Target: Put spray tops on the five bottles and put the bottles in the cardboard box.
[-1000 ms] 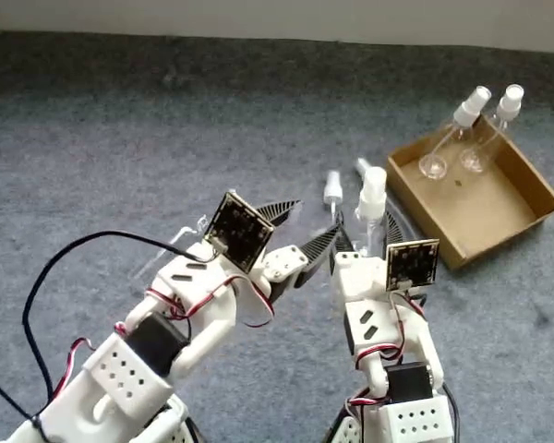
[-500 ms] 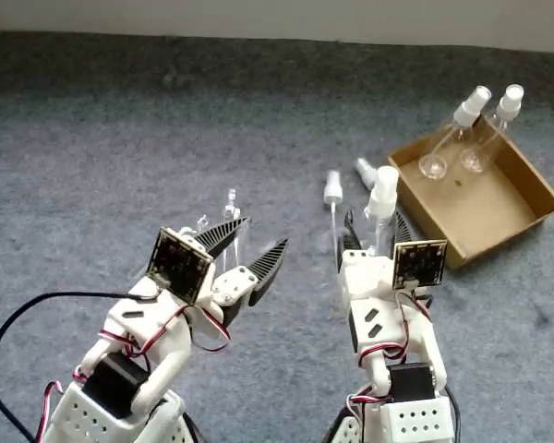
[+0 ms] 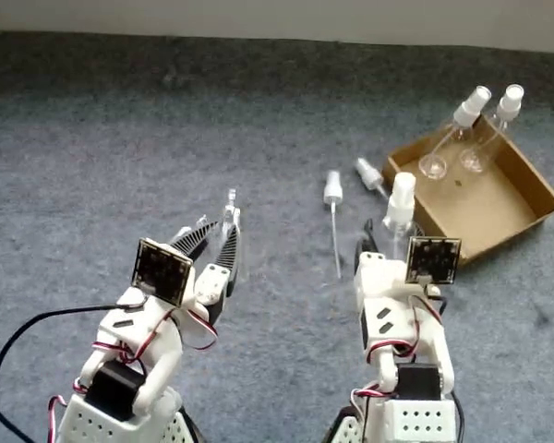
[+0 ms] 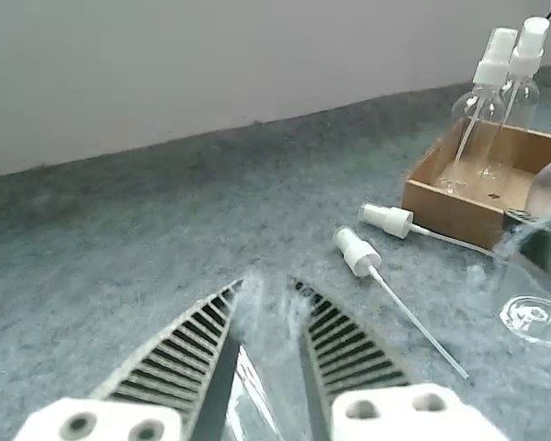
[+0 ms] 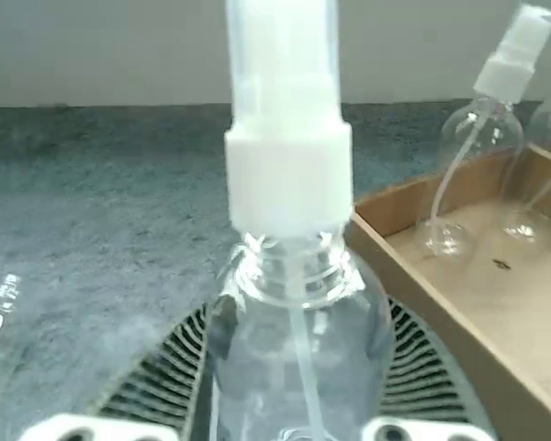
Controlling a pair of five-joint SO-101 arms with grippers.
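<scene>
Low over the grey carpet (image 3: 92, 138): left gripper (image 3: 221, 229), narrowed to a slim gap, fingers (image 4: 197, 344) close by an uncapped bottle (image 3: 229, 205). Standing upright, that bottle, bare neck poking out past the fingertips, clear plastic glinting between the ribbed pads in the left wrist view. Farther right, beside the box: right gripper (image 5: 298, 312), clamped on an upright clear bottle (image 3: 396, 229), fingers curving round the belly from both sides. Already seated on that bottle's neck, a white spray top (image 3: 403, 189), dip tube running down inside the glass. Just beyond and to the right, touching nothing held: the cardboard box (image 3: 494, 212), shallow and open, set at an angle on the carpet. Inside it, at the far corner, a boxed bottle (image 3: 446, 140) and its twin (image 3: 487, 137), both topped in white, both leaning out over the back wall, bases resting on the box floor. On the carpet between the two arms and a little beyond them, a loose spray top (image 3: 332, 189), long tube trailing back toward the arms. Near it, just beside the box's near corner, a second loose top (image 3: 369, 172), lying on its side with its tube pointing toward the box.
</scene>
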